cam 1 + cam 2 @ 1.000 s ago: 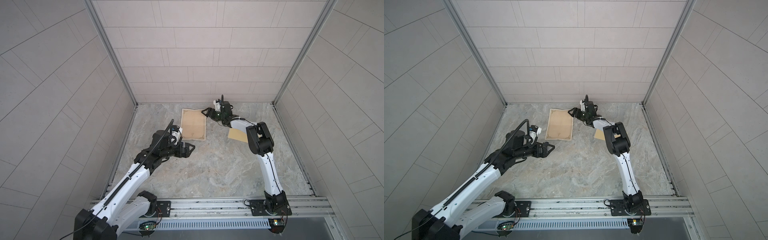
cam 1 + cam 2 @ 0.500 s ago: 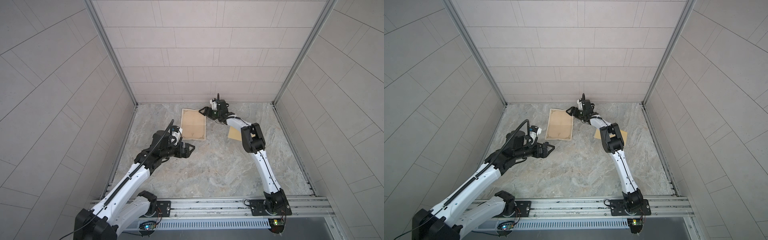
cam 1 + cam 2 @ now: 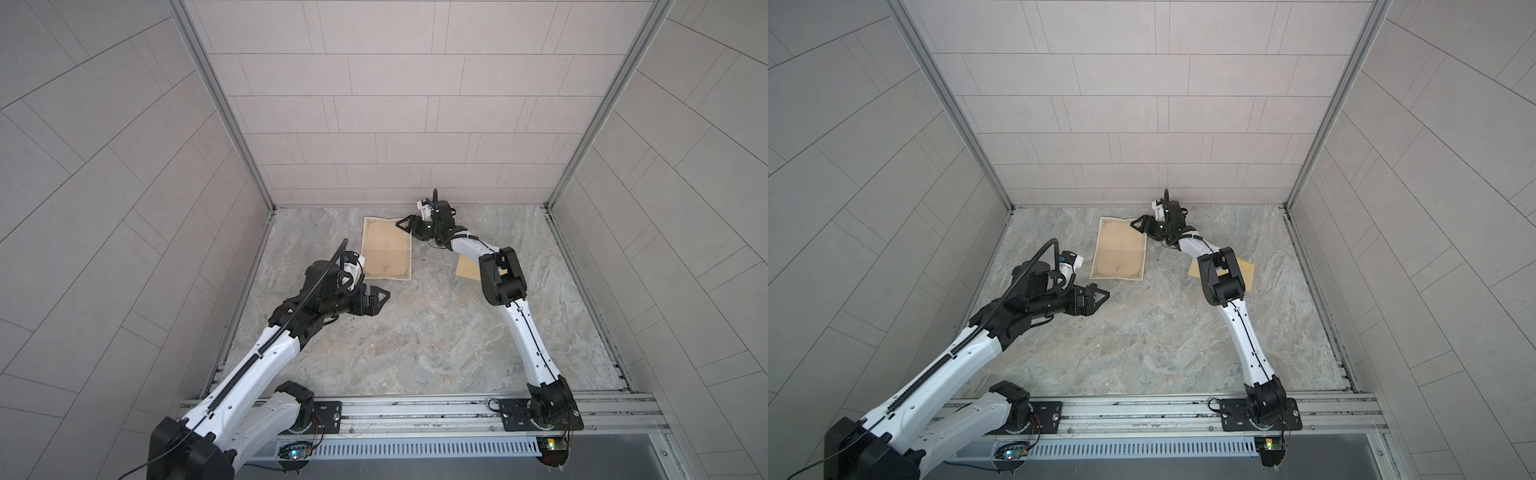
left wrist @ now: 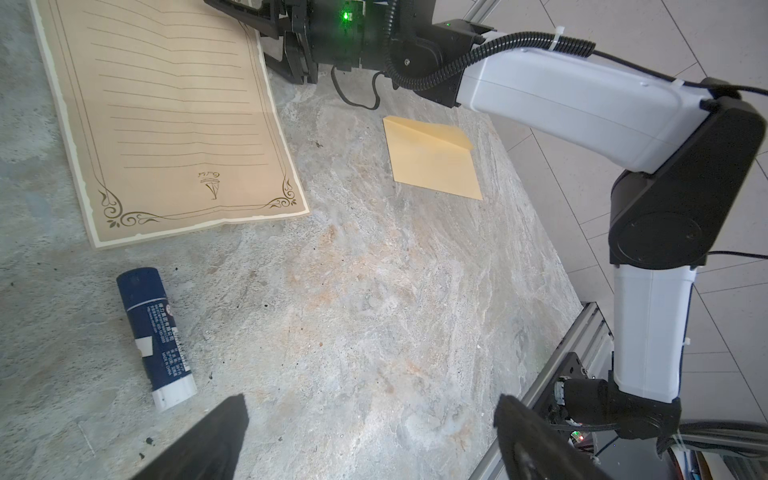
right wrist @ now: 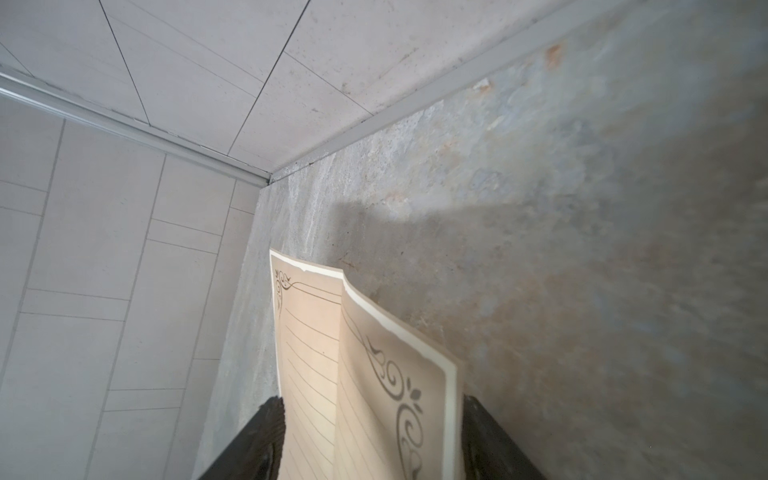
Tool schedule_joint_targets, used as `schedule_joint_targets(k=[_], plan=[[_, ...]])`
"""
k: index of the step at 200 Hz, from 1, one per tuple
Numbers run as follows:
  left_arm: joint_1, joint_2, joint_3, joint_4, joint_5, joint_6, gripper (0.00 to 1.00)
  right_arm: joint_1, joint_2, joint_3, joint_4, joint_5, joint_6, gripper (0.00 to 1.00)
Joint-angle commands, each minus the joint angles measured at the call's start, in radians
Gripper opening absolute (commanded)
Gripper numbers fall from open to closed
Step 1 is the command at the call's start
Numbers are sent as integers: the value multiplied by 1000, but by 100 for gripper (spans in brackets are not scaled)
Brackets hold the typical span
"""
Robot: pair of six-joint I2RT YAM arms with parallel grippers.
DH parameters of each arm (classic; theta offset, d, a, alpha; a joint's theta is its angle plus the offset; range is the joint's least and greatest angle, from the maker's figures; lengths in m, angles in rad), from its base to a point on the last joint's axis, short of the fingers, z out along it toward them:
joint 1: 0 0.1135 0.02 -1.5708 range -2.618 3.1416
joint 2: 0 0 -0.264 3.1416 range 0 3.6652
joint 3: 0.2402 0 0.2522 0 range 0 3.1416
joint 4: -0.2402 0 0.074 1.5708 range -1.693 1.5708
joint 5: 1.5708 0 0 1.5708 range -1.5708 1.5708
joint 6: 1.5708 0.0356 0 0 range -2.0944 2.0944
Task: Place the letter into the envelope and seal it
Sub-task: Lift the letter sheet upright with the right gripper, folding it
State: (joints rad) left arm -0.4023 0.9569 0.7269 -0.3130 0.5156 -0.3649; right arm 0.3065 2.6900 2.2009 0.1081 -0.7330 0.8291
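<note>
- The letter [image 3: 386, 249] [image 3: 1120, 249] lay face up on the grey stone bench [image 3: 415, 353], its dark scrollwork border and ruled lines clear in the left wrist view [image 4: 166, 116].
- Most of the letter lay flat. Its far right corner was raised and buckled along a crease, as the right wrist view [image 5: 365, 374] showed.
- The right claw [image 3: 409, 228] [image 3: 1142, 228] sat at that raised corner. In the right wrist view [image 5: 370, 415] its two dark fingers stood on either side of the bowed paper, and each edge of the paper met a finger.
- Whether this claw was truly clenched on the letter I cannot tell.
- The left claw [image 3: 376, 301] [image 3: 1098, 299] hung above the bench just off the letter's near edge, on the side toward the arms' bases. It was fully released and carried nothing; its fingers stood wide apart in the left wrist view [image 4: 372, 405].
- A dark blue glue stick [image 4: 156, 338] with a white end lay on its side near the letter's near left corner, apart from the paper.
- The envelope [image 3: 467, 268] [image 3: 1246, 270], plain yellow-tan, lay on the bench to the right of the letter and clear of it, with bare stone between.
- The right arm's elbow hid part of the envelope in both top views. The left wrist view [image 4: 432, 166] showed a fold line along one long edge.
</note>
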Motion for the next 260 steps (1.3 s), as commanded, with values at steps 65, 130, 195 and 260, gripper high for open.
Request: schedule_joint_targets(k=[65, 130, 195, 260], plan=[[-2, -19, -7, -15, 2, 17, 99, -10, -12, -58, 134, -13, 34, 10], [-3, -23, -7, -17, -6, 20, 99, -46, -142, -190, 314, 17, 65, 0], [-1, -43, 15, 5, -31, 18, 99, -84, -382, -348, 434, 37, 53, 0], [-2, -44, 91, 134, -53, -45, 99, -84, -739, -605, 448, -27, -117, 0]])
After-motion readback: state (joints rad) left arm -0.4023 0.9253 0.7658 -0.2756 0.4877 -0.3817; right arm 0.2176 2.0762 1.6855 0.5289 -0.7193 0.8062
